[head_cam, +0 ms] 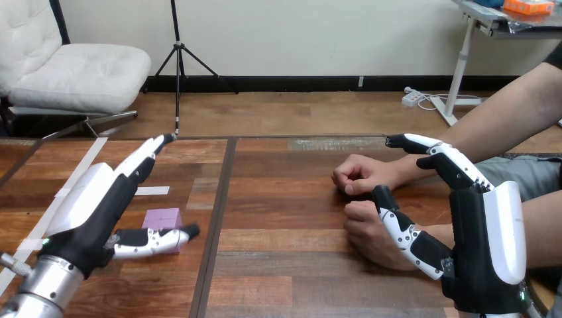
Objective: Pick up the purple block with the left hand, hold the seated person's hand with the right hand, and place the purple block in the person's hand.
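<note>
Left hand: the left hand [99,205] is open over the left half of the table [278,265]. Fingers [142,159] are stretched out straight, pointing away, and the thumb [156,240] sticks out sideways toward the middle.

Purple block: the purple block [162,217] is lying flat on the wood, sitting in the gap between the left hand's thumb and its fingers. The thumb crosses right in front of the block's near edge. Honestly can't tell from this angle whether it's actually touching. Nothing is wrapped around the block.

Right hand: the right hand [480,232] is open too, palm turned toward the middle of the table. Its fingers [437,156] are bent and reach across above the person's forearm [504,112].

Right thumb: its thumb [404,232] lies straight against the wrist side of the person's nearer hand [368,232], not curled round it.

Person's hands: both are resting on the table as loose fists, right of centre. The person's farther hand [358,175] is just beyond the nearer one.

Gap: the block and the person's hands are well apart, on opposite halves of the table.

Tape: strips of white tape [152,191] are stuck on the wood just beyond the block.
</note>
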